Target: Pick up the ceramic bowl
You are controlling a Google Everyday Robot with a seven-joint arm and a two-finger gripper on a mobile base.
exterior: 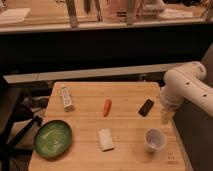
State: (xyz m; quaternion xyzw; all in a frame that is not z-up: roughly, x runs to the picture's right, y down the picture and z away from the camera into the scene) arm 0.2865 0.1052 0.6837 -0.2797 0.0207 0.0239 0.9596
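Nearest us, the wide, shallow green glazed ceramic bowl (52,139) sits well apart from our jaws, which hang spread and empty near the white cup (154,139) at the wooden counter's (127,126) opposite edge; we should cross high, then straddle its rim.

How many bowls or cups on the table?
2. The ceramic bowl sits at the near-left corner; the white cup at the near right. The gripper hangs at the right edge of the table, behind the cup, holding nothing. None appear hidden.
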